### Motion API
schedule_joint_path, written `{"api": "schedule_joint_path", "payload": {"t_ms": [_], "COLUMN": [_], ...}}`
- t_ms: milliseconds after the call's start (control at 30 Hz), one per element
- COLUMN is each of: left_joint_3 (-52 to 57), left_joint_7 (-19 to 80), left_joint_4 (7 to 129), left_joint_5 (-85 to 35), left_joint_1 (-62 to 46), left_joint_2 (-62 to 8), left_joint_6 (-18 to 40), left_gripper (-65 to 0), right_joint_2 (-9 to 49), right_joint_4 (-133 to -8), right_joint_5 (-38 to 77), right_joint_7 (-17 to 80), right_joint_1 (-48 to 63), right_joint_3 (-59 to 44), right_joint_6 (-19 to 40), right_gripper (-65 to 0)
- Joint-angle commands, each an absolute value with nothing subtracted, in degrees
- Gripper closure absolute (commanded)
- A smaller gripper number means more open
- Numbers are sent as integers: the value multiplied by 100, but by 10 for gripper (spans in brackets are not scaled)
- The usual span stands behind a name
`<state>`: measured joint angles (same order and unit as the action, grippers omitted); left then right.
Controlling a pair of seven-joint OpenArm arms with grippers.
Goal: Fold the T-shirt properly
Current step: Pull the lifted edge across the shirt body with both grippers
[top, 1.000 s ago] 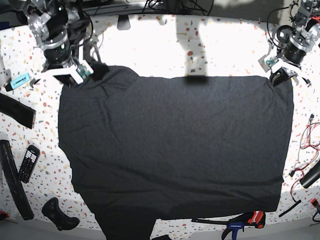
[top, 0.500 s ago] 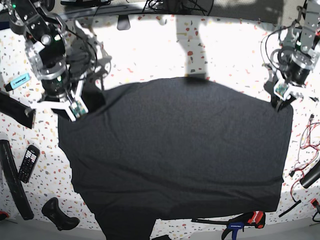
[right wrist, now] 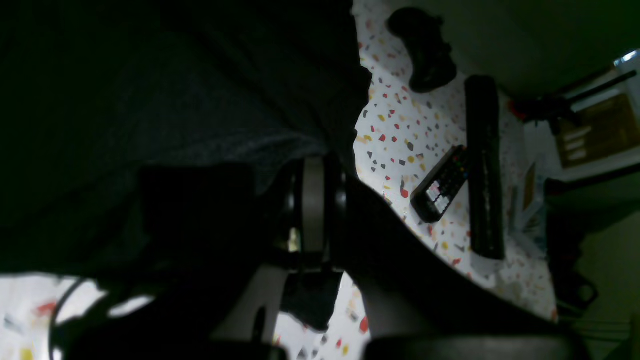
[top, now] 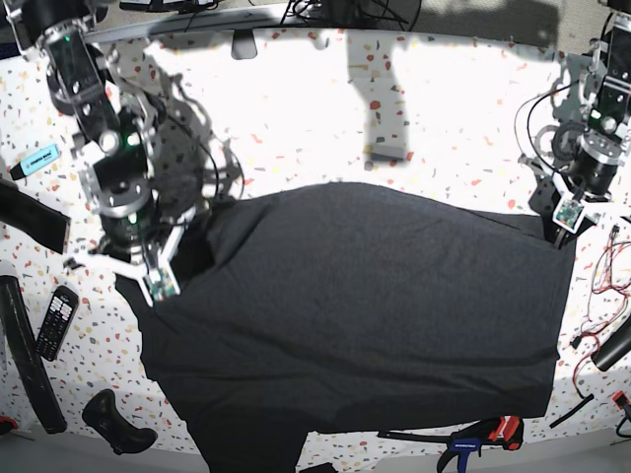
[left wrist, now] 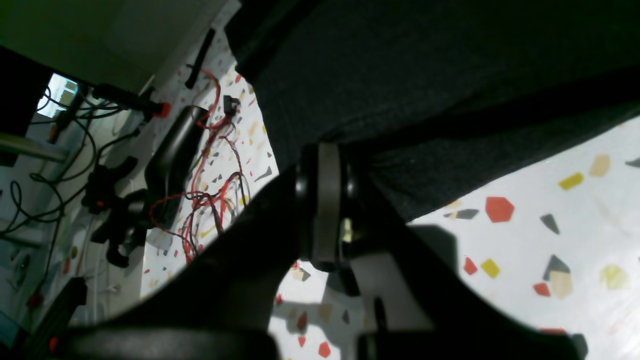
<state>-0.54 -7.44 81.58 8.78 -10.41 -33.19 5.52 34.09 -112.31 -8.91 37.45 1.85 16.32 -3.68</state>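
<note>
White speckled counter (top: 296,108) with red, yellow and grey flecks, and stuff scattered round the edges. Going left to right in the base view: a blue marker (top: 37,159) near the far left edge, a black strap-like bar (top: 30,217) below it, then a black remote (top: 56,321) with a long dark curved piece (top: 22,360) beside it and a black controller-shaped thing (top: 116,422) near the front edge.

Next comes the right hand (top: 166,258), on the left side of that view. Its fingers are pressed together, pinching the T-shirt (top: 355,315) at its upper left corner. In the right wrist view the dark cloth fills the frame above and left of the hand (right wrist: 312,200), and the fabric runs right into the pinch, with the remote (right wrist: 440,185) off to the side on bare counter.

That T-shirt is the big charcoal cloth spread flat over the middle of the counter, plain side up. Its far edge sits pulled in from the back of the counter, arching a bit in the middle.

Along the front edge there's a clamp with blue and orange handles (top: 480,437), just touching the shirt's hem.

Far right, the left hand (top: 564,219) is also squeezed closed, on the shirt's upper right corner. The left wrist view shows cloth caught in the hand (left wrist: 325,200), with red wires (left wrist: 210,190) lying on the counter well apart from it.
</note>
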Motion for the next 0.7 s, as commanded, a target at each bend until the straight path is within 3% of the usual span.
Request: {"api": "schedule_joint_path", "payload": {"t_ms": [0,500,667], "left_joint_3": [-10,-10,-10], "left_joint_7": [-875,-534,-513], "left_joint_4": [8232,8171,7937], "left_joint_5": [845,805,82], "left_joint_1": [-930,-283,-45], "left_joint_2": [-3415,-3415,-3415], "left_joint_6": [469,469,471], "left_gripper": [0,0,0], "right_joint_2": [3474,3474,3476], "right_joint_4": [-11249,-10639,-10449], "right_joint_5": [-969,-174,-82], "right_joint_7": [3575,3540,3520], "right_joint_1": [1,-945,-1144], "right_joint_3": [1588,1588,1588], "right_joint_6": [-423,-191,-191], "right_gripper": [0,0,0]}}
